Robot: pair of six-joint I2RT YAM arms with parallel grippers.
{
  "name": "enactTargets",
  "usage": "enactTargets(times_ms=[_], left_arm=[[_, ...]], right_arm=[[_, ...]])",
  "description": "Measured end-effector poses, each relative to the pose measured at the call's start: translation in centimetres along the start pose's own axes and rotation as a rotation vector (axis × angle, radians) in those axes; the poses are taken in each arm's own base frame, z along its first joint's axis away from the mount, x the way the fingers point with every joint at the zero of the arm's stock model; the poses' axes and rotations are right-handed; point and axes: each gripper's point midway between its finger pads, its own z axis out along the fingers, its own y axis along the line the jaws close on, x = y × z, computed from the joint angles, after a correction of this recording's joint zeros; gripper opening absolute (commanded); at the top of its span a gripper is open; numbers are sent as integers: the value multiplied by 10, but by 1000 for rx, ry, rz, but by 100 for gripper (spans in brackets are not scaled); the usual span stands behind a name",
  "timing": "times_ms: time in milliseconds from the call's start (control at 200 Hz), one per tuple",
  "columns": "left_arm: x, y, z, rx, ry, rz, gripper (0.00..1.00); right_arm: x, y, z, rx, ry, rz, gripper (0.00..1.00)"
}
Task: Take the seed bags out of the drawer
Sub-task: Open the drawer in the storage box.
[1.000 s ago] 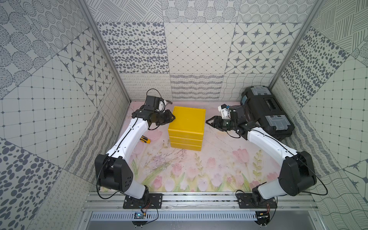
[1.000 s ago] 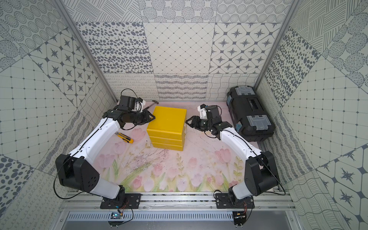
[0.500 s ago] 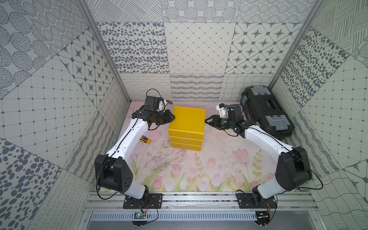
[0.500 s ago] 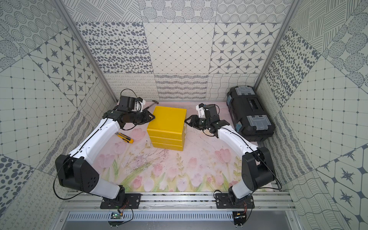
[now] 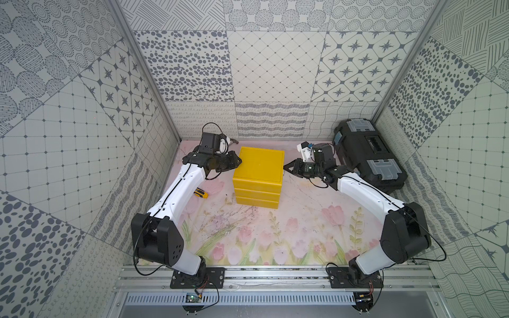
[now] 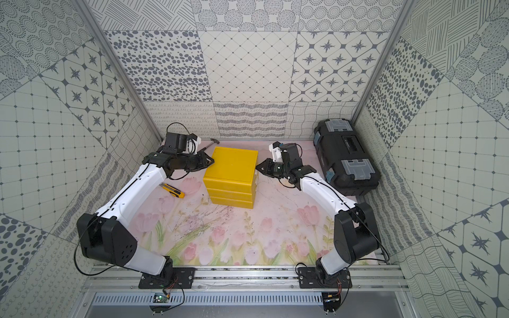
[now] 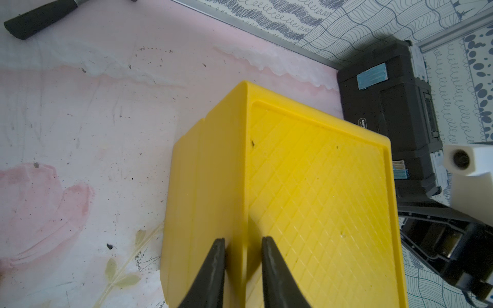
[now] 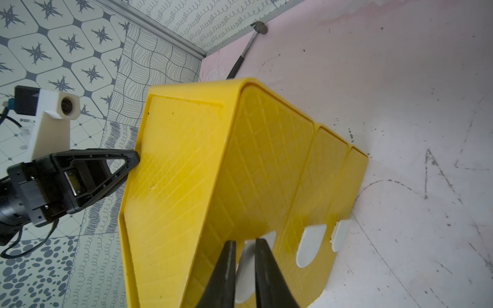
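Observation:
A yellow drawer unit point(image 5: 259, 165) point(image 6: 231, 165) of three closed drawers stands at the back middle of the mat. The seed bags are hidden. My left gripper point(image 5: 239, 162) point(image 7: 243, 240) reaches in from the left. It is shut on the unit's top left edge point(image 7: 244, 186), one finger on the side wall and one over the top. My right gripper point(image 5: 285, 167) point(image 8: 244, 241) comes in from the right and is shut on the white handle point(image 8: 246, 256) of the top drawer. Two more white handles point(image 8: 310, 245) show on the lower drawers.
A black toolbox point(image 5: 369, 157) lies against the right wall, close behind my right arm. A yellow utility knife point(image 6: 172, 190) lies on the mat under my left arm. A hammer point(image 6: 209, 144) rests by the back wall, behind the unit's left corner.
My right gripper moved left to the drawer unit and closed from wide open onto the top drawer's handle. My left gripper narrowed a little on the unit's edge.

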Motion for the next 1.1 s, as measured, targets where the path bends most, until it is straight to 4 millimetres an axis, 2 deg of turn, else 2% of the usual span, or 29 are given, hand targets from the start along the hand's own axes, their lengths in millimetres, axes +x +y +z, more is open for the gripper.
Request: enactTargets(times_ms=[140,380,861,1101], left_arm=[[-1,0,1,3,-7,2,25],[-2,-2,4,17,-9,6,25],[-4,-3,6,28,-15,10,24],[-4,-4,6,31,-13,11,24]], right_arm=[[-2,-4,-4,35,-1,0,0],[-6,-12,-14,78,5,-5,0],[-16,-57,-64,209,-9,28,0],[-21,-74,-83,239,-26,56,0]])
